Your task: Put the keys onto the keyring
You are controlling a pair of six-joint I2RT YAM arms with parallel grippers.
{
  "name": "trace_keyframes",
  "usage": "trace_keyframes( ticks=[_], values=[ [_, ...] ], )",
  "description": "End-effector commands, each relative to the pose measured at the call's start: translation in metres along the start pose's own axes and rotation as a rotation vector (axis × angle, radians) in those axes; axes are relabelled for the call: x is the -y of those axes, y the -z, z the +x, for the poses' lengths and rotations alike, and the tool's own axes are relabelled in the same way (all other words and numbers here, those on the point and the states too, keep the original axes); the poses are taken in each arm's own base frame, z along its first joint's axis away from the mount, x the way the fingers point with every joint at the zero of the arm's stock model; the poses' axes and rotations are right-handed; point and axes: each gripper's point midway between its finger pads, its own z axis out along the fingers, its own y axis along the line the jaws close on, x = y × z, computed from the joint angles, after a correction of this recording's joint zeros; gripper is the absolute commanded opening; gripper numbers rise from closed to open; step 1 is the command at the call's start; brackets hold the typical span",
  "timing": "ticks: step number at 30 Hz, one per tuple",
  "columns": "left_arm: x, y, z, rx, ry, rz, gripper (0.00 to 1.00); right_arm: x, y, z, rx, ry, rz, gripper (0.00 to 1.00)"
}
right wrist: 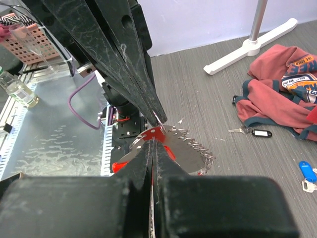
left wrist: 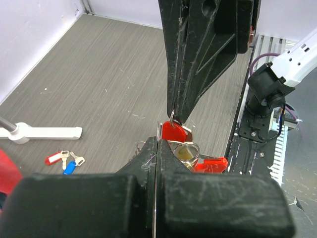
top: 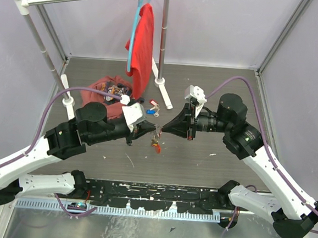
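My two grippers meet tip to tip above the middle of the table. My right gripper (top: 166, 129) (right wrist: 153, 144) is shut on a red-headed key (right wrist: 157, 133) with a broad silver blade (right wrist: 185, 154). My left gripper (top: 147, 128) (left wrist: 157, 145) is shut on the keyring (top: 156, 146), whose thin silver chain (right wrist: 200, 145) drapes beside the key. Its ring with the small yellow tag (left wrist: 184, 154) and long red tag (left wrist: 212, 164) hangs under the jaws. The red key head also shows in the left wrist view (left wrist: 174, 133), at the right fingertips (left wrist: 179, 110).
Loose keys with red and blue tags (left wrist: 64, 159) (top: 152, 109) lie near the clothes rack's white foot (top: 164, 92). A black-tagged key (right wrist: 256, 132) lies by a red clothes heap (top: 103, 92) (right wrist: 282, 94). A red shirt on a blue hanger (top: 142, 46) hangs from the rack.
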Motion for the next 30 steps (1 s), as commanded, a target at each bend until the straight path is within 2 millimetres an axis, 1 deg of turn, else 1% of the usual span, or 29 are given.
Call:
trace_keyframes(
  ticks=[1, 25, 30],
  values=[
    [0.0, 0.001, -0.024, 0.079, 0.008, -0.002, 0.0, -0.009, 0.0, -0.031, 0.08, 0.063, -0.025, 0.01],
    [0.003, 0.002, -0.021, 0.067, 0.001, 0.018, 0.0, 0.001, -0.008, -0.031, 0.087, 0.041, -0.004, 0.01],
    [0.005, 0.002, -0.02, 0.067, 0.0, 0.025, 0.0, 0.006, -0.009, -0.028, 0.083, 0.03, 0.016, 0.01]
  ],
)
